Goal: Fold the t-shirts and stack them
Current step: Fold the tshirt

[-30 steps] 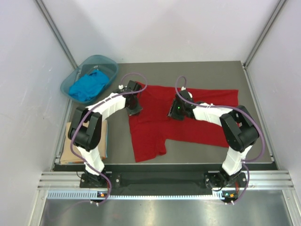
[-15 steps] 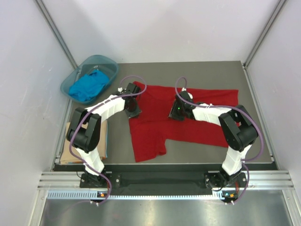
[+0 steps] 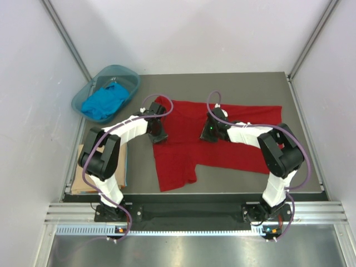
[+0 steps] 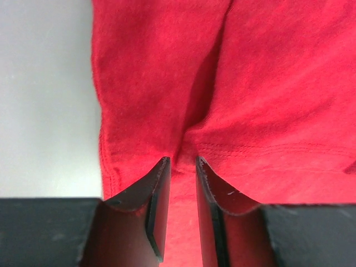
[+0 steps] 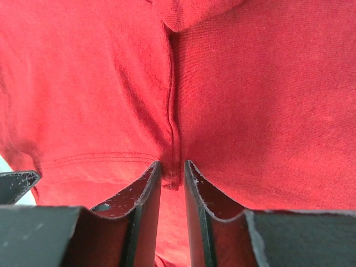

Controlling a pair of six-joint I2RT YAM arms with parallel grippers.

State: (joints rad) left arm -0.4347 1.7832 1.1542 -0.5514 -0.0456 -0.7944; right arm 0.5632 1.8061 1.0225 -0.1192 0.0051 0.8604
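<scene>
Out left beyond the left gripper (image 3: 157, 132): translucent teal plastic basin (image 3: 129, 78) holding a bright blue cloth t-shirt (image 3: 104, 103). Back near that arm's base: tan folded t-shirt (image 3: 78, 181). Under both grippers: deep red cloth t-shirt (image 3: 222, 150), flat on the grey tabletop (image 3: 250, 83), long axis running side to side. Left fingers (image 4: 158, 186) slightly parted over a pucker. Right gripper (image 5: 172, 165) narrowed around a raised ridge; firm clamp impossible to tell.

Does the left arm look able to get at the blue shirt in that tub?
Probably yes: the blue shirt lies uncovered in the open-topped basin on the left arm's side. The left gripper is down on the red shirt, though.
</scene>
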